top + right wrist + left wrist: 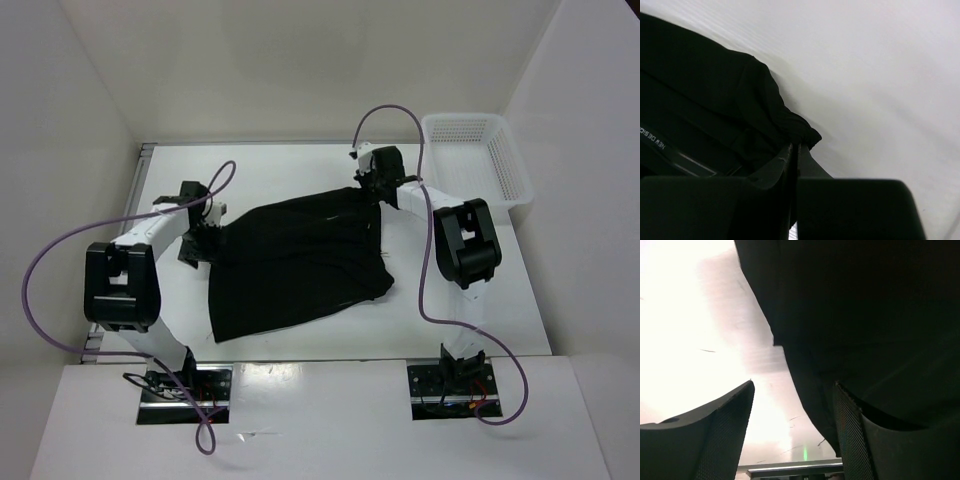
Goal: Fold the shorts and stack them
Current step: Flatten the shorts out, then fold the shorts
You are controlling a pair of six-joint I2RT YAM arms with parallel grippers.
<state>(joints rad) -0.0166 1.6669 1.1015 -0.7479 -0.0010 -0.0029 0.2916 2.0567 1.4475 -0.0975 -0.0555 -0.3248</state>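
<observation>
The black shorts (300,260) lie spread across the middle of the table. My left gripper (205,238) is low at their left edge. In the left wrist view it (792,432) is open, with the cloth's edge (865,315) lying between the fingers and against the right finger (855,440). My right gripper (372,185) is at the shorts' far right corner. In the right wrist view its jaws (796,150) are shut on a bunched corner of the shorts (715,100).
A white mesh basket (475,160) stands at the far right of the table. White walls close in the table on the left, back and right. A metal rail (790,471) shows low in the left wrist view.
</observation>
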